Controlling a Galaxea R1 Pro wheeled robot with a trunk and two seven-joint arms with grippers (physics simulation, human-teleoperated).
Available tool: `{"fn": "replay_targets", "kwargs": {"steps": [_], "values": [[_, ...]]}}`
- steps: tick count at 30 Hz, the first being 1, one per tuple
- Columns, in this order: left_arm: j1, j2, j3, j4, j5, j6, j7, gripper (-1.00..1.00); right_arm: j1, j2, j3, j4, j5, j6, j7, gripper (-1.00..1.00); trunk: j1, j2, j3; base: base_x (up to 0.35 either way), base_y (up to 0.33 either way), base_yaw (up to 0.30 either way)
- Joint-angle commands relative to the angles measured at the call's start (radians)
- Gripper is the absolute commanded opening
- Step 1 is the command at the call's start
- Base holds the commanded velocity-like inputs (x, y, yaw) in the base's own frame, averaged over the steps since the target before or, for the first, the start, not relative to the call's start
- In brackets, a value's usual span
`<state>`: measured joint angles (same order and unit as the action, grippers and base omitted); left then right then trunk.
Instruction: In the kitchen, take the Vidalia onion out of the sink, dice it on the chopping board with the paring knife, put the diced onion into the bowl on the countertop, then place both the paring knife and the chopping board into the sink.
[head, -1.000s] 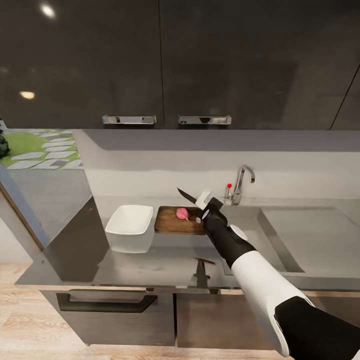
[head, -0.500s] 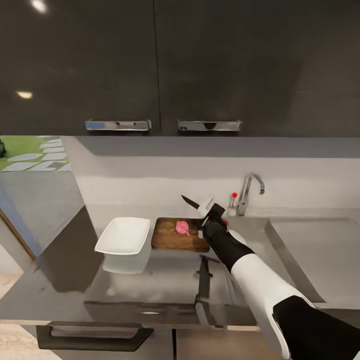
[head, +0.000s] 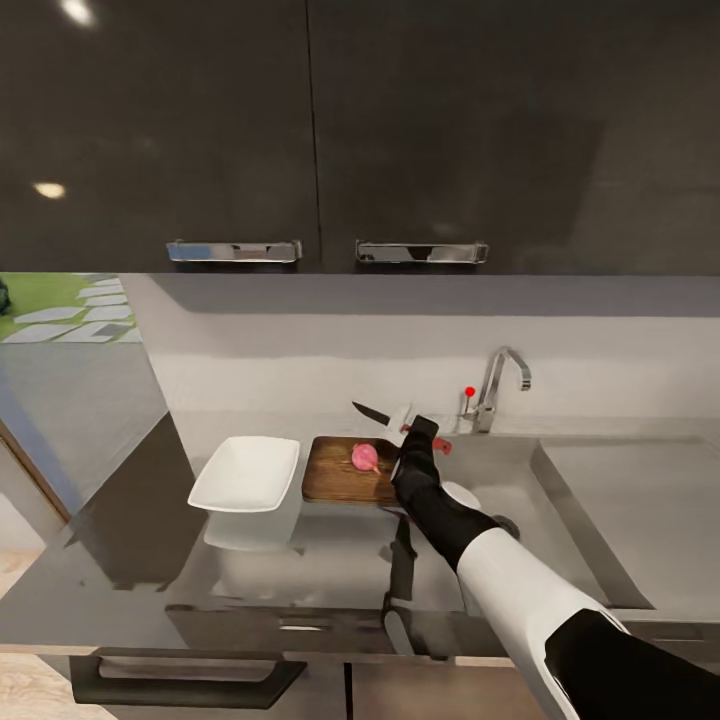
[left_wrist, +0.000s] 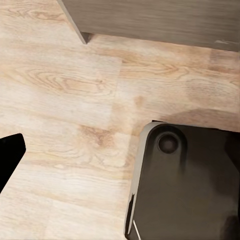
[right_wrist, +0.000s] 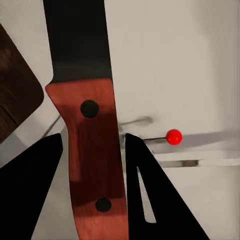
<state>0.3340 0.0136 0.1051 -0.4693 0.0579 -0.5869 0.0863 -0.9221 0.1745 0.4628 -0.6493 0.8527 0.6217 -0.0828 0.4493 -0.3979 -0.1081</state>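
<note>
Dark glossy cabinets (head: 300, 130) fill the wall above, and below them runs the grey bench (head: 300, 560), shining with reflections. On it, toward the left, sits the white bowl (head: 246, 473), and just beside it on the right lies the chopping board (head: 345, 480), flat and dark brown. Right there on the board rests the Vidalia onion (head: 365, 457), pink and round, toward the board's right half. Over at the right, the sink (head: 560, 500) opens up, its chrome faucet (head: 497, 385) standing at the far edge with the small red knob (head: 469, 391) beside it.

Now the right arm reaches in from the near right, and the right claw (head: 415, 432) hovers at the board's right end, just beside the onion. It grips the paring knife (head: 385, 415), and the dark blade points out to the far left, above the board's far edge. From the right wrist camera the hold is plain: the reddish-brown handle (right_wrist: 92, 150) (two dark rivets showing) sits clamped between the two black fingers (right_wrist: 150, 200), blade running away from the claw, the red knob beyond.

The left wrist camera looks down at pale wooden floor (left_wrist: 65, 100) and a dark part of the robot's base (left_wrist: 185, 185); whether the left claw is open or closed I cannot tell.
</note>
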Motion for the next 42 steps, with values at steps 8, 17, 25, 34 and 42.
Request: {"fn": "replay_targets", "kwargs": {"steps": [8, 17, 25, 34, 42], "values": [[0.0, 0.0, -0.002, 0.0, 0.006, -0.001, 0.001, 1.0, 0.008, 0.0, 0.008, 0.002, 0.0, 0.006, -0.005, -1.0, 0.001, -0.002, -0.002, 0.0, 0.0, 0.0], [0.0, 0.0, -0.002, 0.0, 0.006, -0.001, 0.001, 1.0, 0.035, 0.0, 0.099, 0.002, -0.001, 0.007, -0.005, -1.0, 0.001, -0.002, -0.002, 0.0, 0.0, 0.0], [0.0, 0.0, -0.002, 0.006, 0.006, -0.001, 0.001, 1.0, 0.037, 0.0, 0.111, 0.002, -0.002, 0.009, -0.005, -1.0, 0.001, -0.002, -0.002, 0.0, 0.0, 0.0], [0.0, 0.0, -0.002, 0.006, 0.006, -0.001, 0.001, 1.0, 0.037, 0.0, 0.112, 0.025, -0.003, 0.009, -0.005, -1.0, 0.001, -0.002, -0.002, 0.0, 0.0, 0.0], [0.0, 0.0, -0.002, 0.006, 0.006, 0.001, 0.001, 1.0, 0.037, 0.0, 0.112, 0.03, -0.004, 0.011, -0.003, -1.0, 0.001, -0.002, -0.002, 0.0, 0.0, 0.0]]}}
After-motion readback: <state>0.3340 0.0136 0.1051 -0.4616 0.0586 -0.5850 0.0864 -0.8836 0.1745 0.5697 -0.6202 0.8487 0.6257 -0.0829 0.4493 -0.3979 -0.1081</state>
